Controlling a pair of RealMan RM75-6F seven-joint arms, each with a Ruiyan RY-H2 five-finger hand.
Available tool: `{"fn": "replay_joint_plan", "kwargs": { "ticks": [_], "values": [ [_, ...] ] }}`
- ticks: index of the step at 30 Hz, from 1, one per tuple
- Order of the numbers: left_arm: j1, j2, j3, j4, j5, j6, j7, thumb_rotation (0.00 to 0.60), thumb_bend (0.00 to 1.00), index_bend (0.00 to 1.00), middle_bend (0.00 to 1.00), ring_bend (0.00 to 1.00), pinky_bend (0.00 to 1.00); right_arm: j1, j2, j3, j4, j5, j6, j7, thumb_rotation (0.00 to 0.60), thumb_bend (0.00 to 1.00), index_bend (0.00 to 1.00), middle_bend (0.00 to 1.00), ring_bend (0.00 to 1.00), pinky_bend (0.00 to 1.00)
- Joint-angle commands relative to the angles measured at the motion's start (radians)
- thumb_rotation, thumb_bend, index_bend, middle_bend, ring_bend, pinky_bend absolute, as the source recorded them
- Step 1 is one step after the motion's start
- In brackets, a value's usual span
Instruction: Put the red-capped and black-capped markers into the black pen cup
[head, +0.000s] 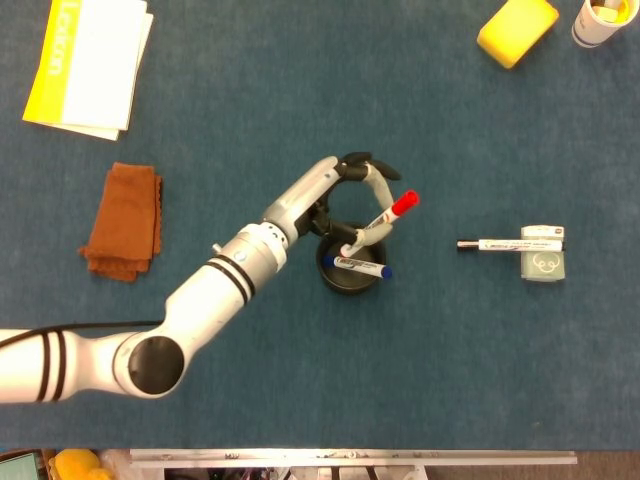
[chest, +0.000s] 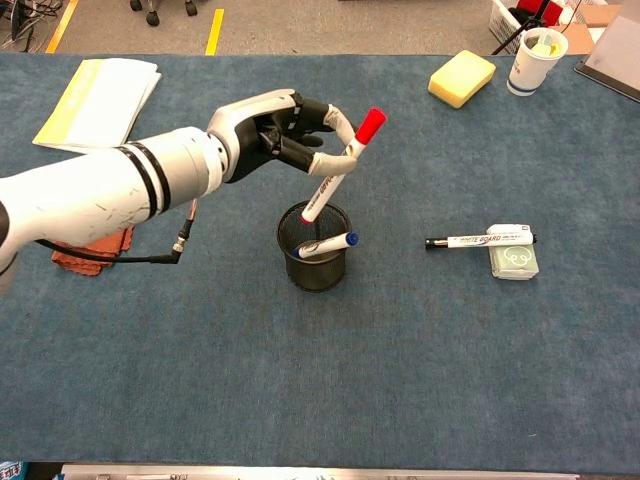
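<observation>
My left hand (head: 345, 195) (chest: 290, 135) pinches the red-capped marker (head: 381, 221) (chest: 343, 163) and holds it tilted above the black mesh pen cup (head: 350, 265) (chest: 314, 246), its white tail end over the cup's mouth and its red cap up and to the right. A blue-capped marker (head: 357, 265) (chest: 327, 244) leans inside the cup, cap past the rim. The black-capped marker (head: 508, 244) (chest: 478, 240) lies flat on the table to the right, its far end resting on a small pale eraser (head: 544, 265) (chest: 514, 261). My right hand is in neither view.
A folded brown cloth (head: 124, 221) (chest: 90, 246) lies to the left, partly behind my left arm in the chest view. A yellow-and-white booklet (head: 88, 60) (chest: 98, 100) sits at the back left. A yellow sponge (head: 517, 29) (chest: 461, 78) and a paper cup (head: 602, 20) (chest: 535, 60) stand at the back right.
</observation>
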Motion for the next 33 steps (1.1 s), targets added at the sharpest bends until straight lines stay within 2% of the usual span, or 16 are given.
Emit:
{"fn": "replay_joint_plan", "kwargs": {
  "ticks": [1, 8, 16, 18, 21, 23, 25, 30, 33],
  "values": [
    [-0.013, -0.033, 0.004, 0.028, -0.02, 0.016, 0.013, 0.6, 0.28, 0.6, 0.23, 0.03, 0.01, -0.002, 0.003, 0.0, 0.002, 0.0, 0.003, 0.004, 0.6, 0.3, 0.32, 0.18, 0.0, 0.08],
    [0.01, -0.079, 0.018, 0.09, -0.017, 0.014, -0.009, 0.6, 0.28, 0.6, 0.23, 0.03, 0.01, -0.008, 0.012, 0.0, 0.007, 0.007, 0.005, 0.014, 0.6, 0.3, 0.32, 0.18, 0.0, 0.08],
    [0.076, -0.092, 0.029, 0.117, 0.073, -0.007, -0.071, 0.6, 0.28, 0.57, 0.21, 0.02, 0.01, -0.009, 0.014, 0.001, 0.004, 0.002, 0.01, 0.014, 0.6, 0.3, 0.32, 0.18, 0.0, 0.08],
    [0.097, -0.087, 0.035, 0.116, 0.119, -0.019, -0.09, 0.6, 0.28, 0.5, 0.18, 0.01, 0.01, -0.011, 0.015, 0.001, 0.002, 0.001, 0.012, 0.013, 0.6, 0.3, 0.32, 0.18, 0.0, 0.08],
    [0.123, -0.076, 0.046, 0.116, 0.188, -0.035, -0.11, 0.6, 0.28, 0.28, 0.07, 0.0, 0.01, -0.013, 0.017, 0.001, -0.001, -0.001, 0.016, 0.012, 0.6, 0.3, 0.32, 0.18, 0.0, 0.08],
    [0.141, -0.072, 0.049, 0.116, 0.232, -0.035, -0.126, 0.6, 0.28, 0.1, 0.0, 0.0, 0.0, -0.013, 0.016, 0.0, -0.002, -0.003, 0.016, 0.012, 0.6, 0.3, 0.32, 0.18, 0.0, 0.08],
    [0.154, -0.063, 0.052, 0.114, 0.273, -0.038, -0.137, 0.6, 0.28, 0.02, 0.0, 0.0, 0.0, -0.013, 0.015, -0.001, -0.003, -0.006, 0.016, 0.011, 0.6, 0.3, 0.32, 0.18, 0.0, 0.08],
    [0.173, 0.006, 0.072, 0.093, 0.374, -0.055, -0.12, 0.6, 0.28, 0.01, 0.0, 0.0, 0.0, -0.01, 0.017, -0.005, -0.008, -0.017, 0.011, 0.007, 0.6, 0.3, 0.32, 0.18, 0.0, 0.08],
    [0.189, 0.072, 0.097, 0.077, 0.447, -0.038, -0.073, 0.6, 0.28, 0.06, 0.0, 0.0, 0.0, -0.005, 0.02, -0.01, -0.011, -0.026, 0.0, 0.0, 0.6, 0.3, 0.32, 0.18, 0.0, 0.08]
  ]
}}
